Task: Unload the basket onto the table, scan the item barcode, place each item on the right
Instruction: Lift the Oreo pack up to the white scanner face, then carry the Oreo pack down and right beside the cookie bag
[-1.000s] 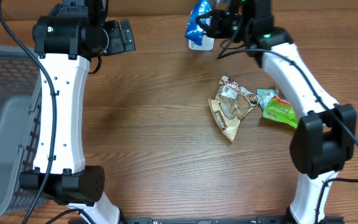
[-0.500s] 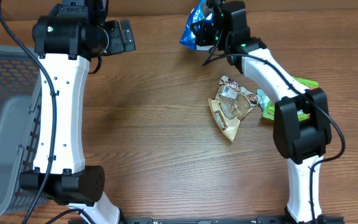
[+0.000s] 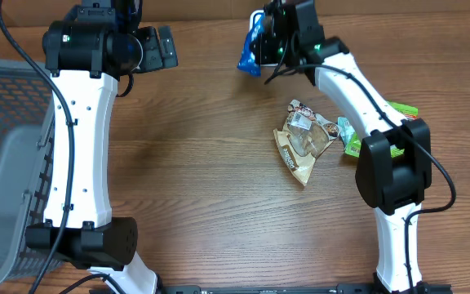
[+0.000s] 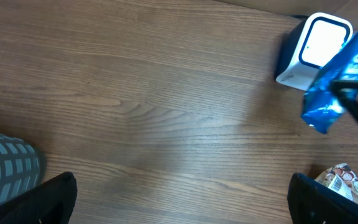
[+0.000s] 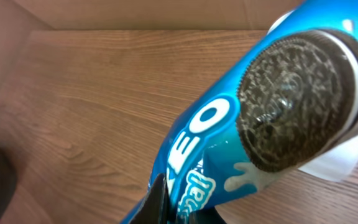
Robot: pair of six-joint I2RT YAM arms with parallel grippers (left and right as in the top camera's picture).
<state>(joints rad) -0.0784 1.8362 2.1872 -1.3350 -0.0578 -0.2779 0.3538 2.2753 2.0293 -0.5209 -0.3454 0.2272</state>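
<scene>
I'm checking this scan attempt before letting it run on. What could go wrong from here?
The right gripper pinches the shiny blue cookie packet by one long side only, so it could slip or twist. No view shows its barcode, so that may not face the window of the white and blue scanner box. The packet hangs close to the scanner and could knock it.

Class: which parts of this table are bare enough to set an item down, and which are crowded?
Bare: the wood between the left arm and the tan packet, and the near strip below it. Crowded: around the blue packet, scanner and green packet.
</scene>
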